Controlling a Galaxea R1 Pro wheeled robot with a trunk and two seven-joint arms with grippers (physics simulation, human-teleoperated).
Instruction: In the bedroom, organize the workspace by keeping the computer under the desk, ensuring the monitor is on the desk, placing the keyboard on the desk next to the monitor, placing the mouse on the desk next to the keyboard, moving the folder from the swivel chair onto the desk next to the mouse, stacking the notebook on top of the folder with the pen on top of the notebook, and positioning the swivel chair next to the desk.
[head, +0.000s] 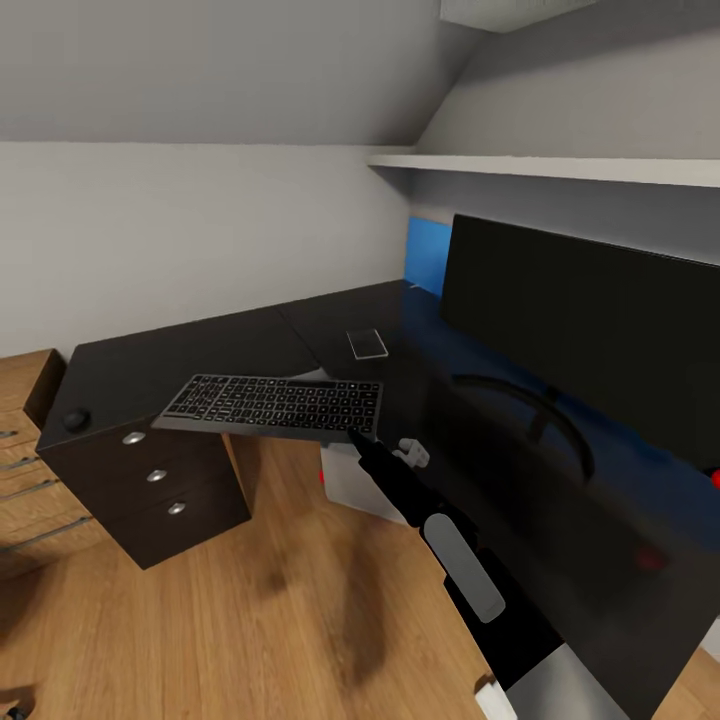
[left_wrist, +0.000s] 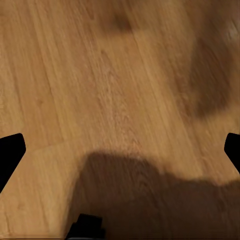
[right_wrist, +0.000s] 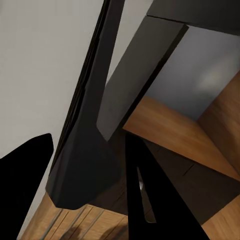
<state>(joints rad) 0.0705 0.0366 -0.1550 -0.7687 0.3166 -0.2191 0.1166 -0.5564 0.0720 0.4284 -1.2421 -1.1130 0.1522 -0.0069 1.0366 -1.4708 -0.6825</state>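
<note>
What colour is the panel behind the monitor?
Blue; the panel behind the monitor shows best in the head view.

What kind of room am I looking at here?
Probably a home office corner in an attic-style room: an L-shaped black desk with drawers, a wide monitor on it, a keyboard held by the right gripper, a sloped ceiling and wood floor.

Monitor (head: 585, 335) on desk (head: 190, 355), keyboard (head: 272, 407) left of it, computer (head: 362, 487) under desk
</note>
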